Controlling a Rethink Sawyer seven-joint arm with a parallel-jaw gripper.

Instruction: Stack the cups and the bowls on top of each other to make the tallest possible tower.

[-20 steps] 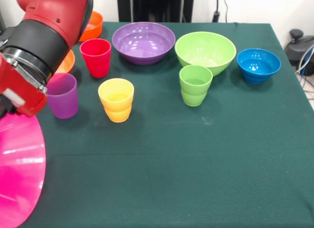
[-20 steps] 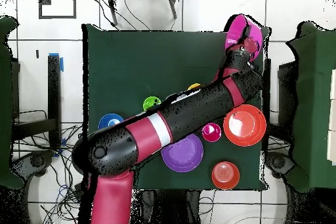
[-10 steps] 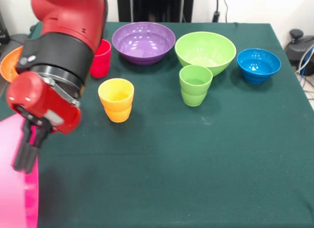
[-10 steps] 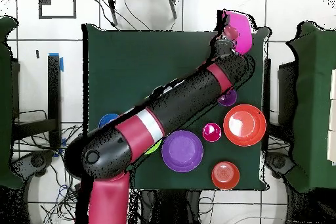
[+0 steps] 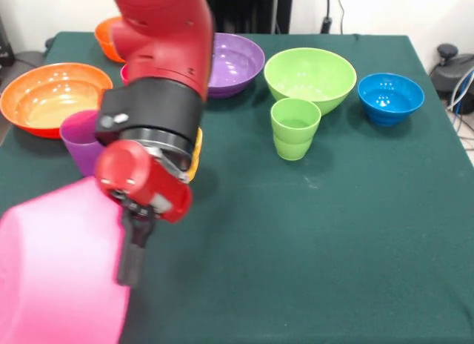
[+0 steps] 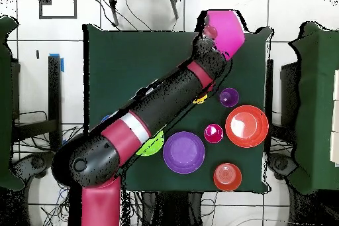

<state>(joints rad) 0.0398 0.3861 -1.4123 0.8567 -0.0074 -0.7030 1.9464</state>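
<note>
— where is the pink bowl (image 5: 59, 273) right now?

— off the bench (image 5: 355, 233), tilted on edge at the near left corner in the front view. the red and black arm (image 5: 159, 84) reaches across to it, and the jaws are clenched on its rim; one dark finger (image 5: 132, 247) shows against the bowl's outer wall. from overhead the same bowl (image 6: 225, 31) hangs at the bench's top edge, right of centre.

— and the rest of the set?

— standing on the green cloth. the large orange bowl (image 5: 50, 96) sits at the left, with the purple cup (image 5: 80, 140) just in front of it. the small orange bowl (image 5: 109, 34) is at the far left corner. the purple bowl (image 5: 237, 62), the lime green bowl (image 5: 309, 77) and the blue bowl (image 5: 390, 98) line the far side, all upright. the green cup (image 5: 295, 127) stands just before the lime bowl.

— the other cups?

— mostly hidden by the arm. only a sliver of the yellow cup (image 5: 195, 153) shows by the wrist, and the red cup (image 6: 213, 132) is seen from overhead, between the purple bowl and the large orange one.
</note>
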